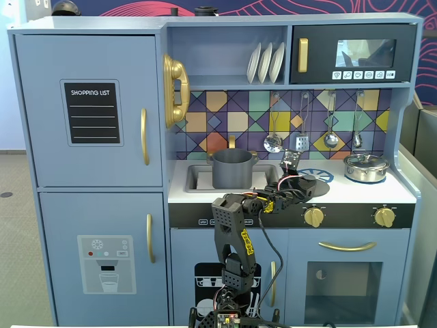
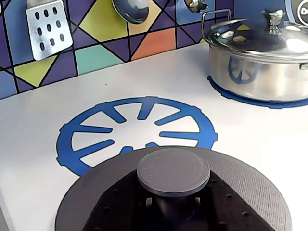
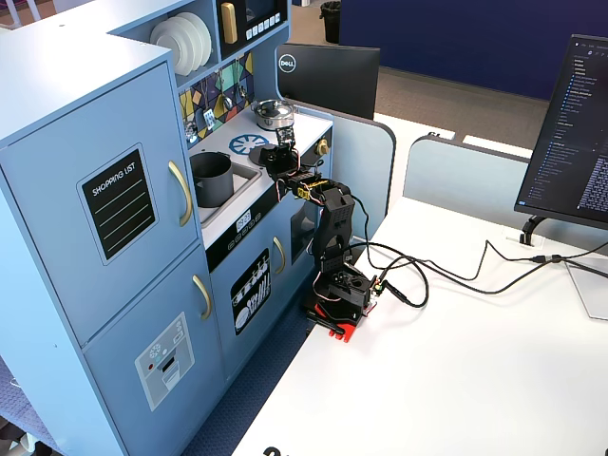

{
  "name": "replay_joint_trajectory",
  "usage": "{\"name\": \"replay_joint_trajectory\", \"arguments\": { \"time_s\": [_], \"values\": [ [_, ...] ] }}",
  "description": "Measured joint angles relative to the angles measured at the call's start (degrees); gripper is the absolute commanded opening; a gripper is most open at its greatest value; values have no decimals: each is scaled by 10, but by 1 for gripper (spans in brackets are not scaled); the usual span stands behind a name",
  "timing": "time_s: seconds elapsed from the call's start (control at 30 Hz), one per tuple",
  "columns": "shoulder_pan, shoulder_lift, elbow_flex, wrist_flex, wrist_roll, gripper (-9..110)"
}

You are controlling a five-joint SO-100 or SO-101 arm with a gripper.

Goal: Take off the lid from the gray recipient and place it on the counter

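Left of the end effector [image 1: 298, 179], the gray recipient [image 1: 233, 169] stands open in the sink. The end effector holds the lid [image 2: 173, 192] by its knob [image 2: 173, 172], level and low over the counter [image 2: 43, 192], partly covering the blue burner ring [image 2: 96, 139], seemingly for set-down. Further right sits the silver pot [image 2: 257, 60].

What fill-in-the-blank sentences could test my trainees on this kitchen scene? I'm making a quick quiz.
The gray recipient stands in the ___.
In the wrist view, the lid partly hides a burner ring printed in ___.
The silver pot has its own cover ___ it.
Missing words: sink; blue; on.
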Motion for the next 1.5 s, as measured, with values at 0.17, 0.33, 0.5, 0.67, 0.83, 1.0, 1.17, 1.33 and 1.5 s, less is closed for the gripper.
{"name": "replay_joint_trajectory", "arguments": {
  "time_s": [0.17,0.33,0.5,0.67,0.83,1.0,1.17,1.33,1.5],
  "values": [
    [1,0,3,-4,0,27],
    [11,9,18,-23,4,32],
    [29,18,26,-24,0,31],
    [39,23,28,-24,4,29],
    [39,69,28,-24,4,25],
    [31,196,48,60,12,9],
    [-27,381,63,280,42,0],
    [-130,536,73,582,37,0],
    [-234,610,118,827,13,0]
  ]
}}
